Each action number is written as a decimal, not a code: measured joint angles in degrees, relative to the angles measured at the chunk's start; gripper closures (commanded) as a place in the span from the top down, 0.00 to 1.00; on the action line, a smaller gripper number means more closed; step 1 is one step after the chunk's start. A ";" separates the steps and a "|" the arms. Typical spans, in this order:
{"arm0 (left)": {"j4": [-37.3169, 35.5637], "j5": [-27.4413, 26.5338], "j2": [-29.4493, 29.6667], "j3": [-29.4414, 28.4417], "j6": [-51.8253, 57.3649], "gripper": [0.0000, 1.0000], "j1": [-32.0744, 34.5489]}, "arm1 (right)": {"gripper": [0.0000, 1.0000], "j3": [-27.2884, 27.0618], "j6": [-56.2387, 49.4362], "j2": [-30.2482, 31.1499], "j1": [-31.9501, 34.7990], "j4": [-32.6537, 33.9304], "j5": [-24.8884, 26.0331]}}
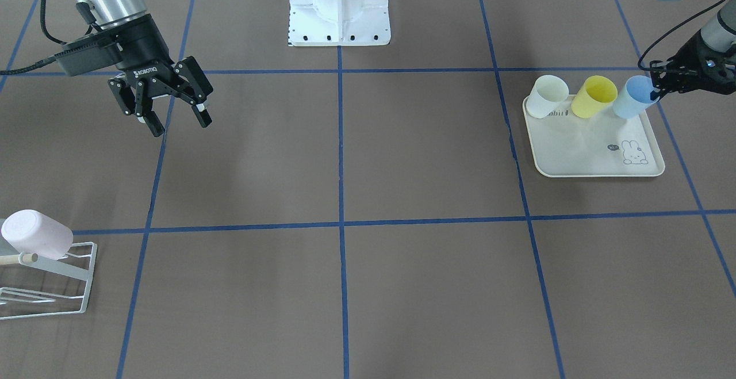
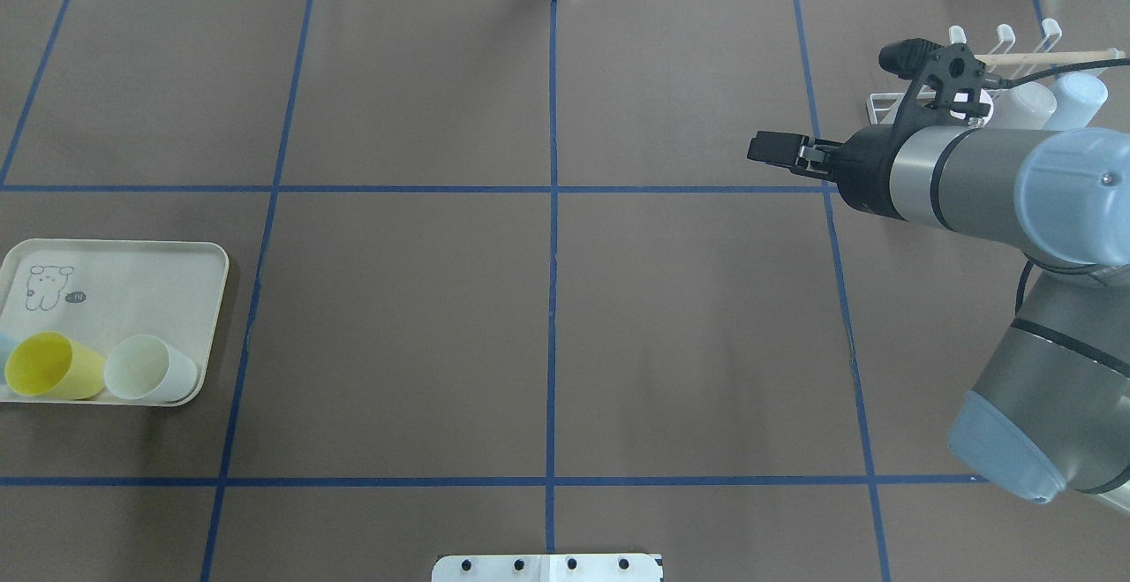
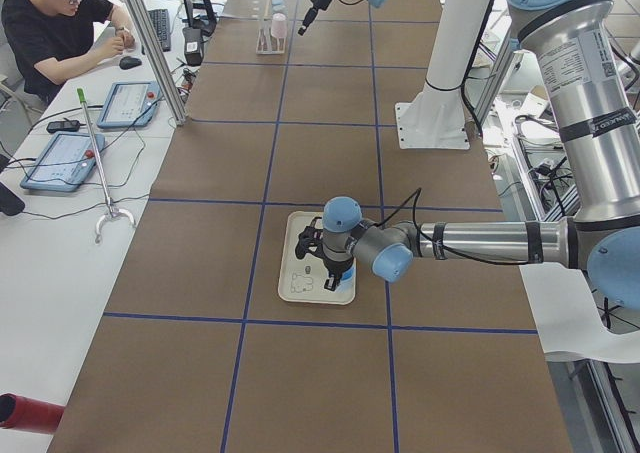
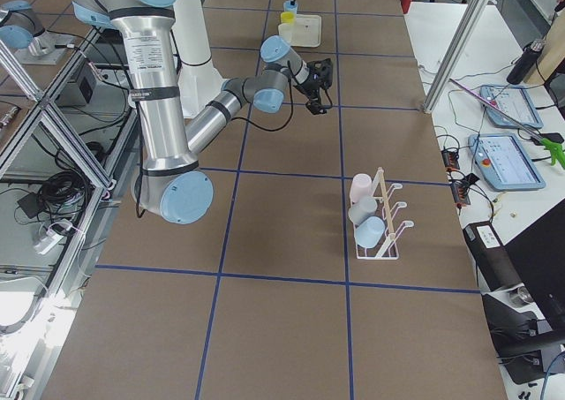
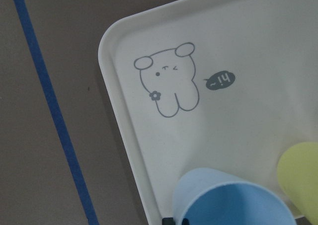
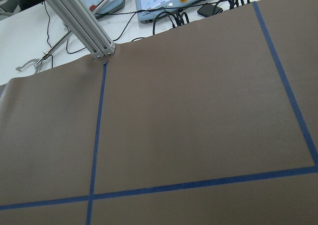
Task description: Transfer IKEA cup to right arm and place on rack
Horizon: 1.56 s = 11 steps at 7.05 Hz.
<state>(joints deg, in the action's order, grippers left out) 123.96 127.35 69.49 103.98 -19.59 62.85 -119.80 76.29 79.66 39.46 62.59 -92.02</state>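
Note:
The IKEA cup in hand is a pale blue cup (image 1: 629, 98), tilted at the back corner of the cream rabbit-print tray (image 1: 598, 160). My left gripper (image 1: 654, 92) is shut on its rim; the left wrist view shows the blue cup (image 5: 228, 202) close below the camera. A yellow cup (image 1: 595, 96) and a white cup (image 1: 546, 96) lie beside it. My right gripper (image 1: 179, 123) hangs open and empty above the table, far from the tray. The white wire rack (image 1: 57, 287) holds a pink cup (image 1: 34, 234); the exterior right view shows the rack (image 4: 380, 241) carrying three cups.
The white robot base (image 1: 339, 5) stands at the table's middle edge. Blue tape lines divide the brown table (image 1: 345, 154). A person sits at a side desk (image 3: 60, 23) with tablets and cables. Aluminium posts (image 6: 79, 21) rise beyond the table's far edge.

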 measured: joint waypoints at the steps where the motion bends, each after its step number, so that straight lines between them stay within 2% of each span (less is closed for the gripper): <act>1: -0.21 -0.49 -0.07 0.87 -0.10 0.00 2.89 | 1.00 0.00 0.00 -0.01 0.00 -0.13 0.12; 3: -1.04 -5.05 4.52 0.42 -1.68 0.00 9.00 | 1.00 -0.05 0.02 -0.08 -0.09 -0.44 0.52; 4: -1.44 -7.99 9.07 -0.67 -6.16 0.00 10.00 | 1.00 -0.06 0.37 -0.22 -0.20 -0.53 0.56; 6: -1.44 -10.26 18.36 -2.88 -18.73 0.00 10.14 | 1.00 -0.03 1.35 -0.43 -0.32 -0.62 0.54; 8: -0.78 -10.45 25.23 -2.84 -34.92 0.00 7.01 | 1.00 0.15 1.55 -0.57 -0.38 -0.65 0.53; 11: -0.71 -13.34 37.60 -2.63 -64.87 0.00 -4.95 | 1.00 1.98 4.12 -4.32 -0.38 -0.64 0.56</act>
<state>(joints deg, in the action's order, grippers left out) 123.25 114.01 107.10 101.35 -84.46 57.90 -117.81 80.41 75.34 39.08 61.96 -91.46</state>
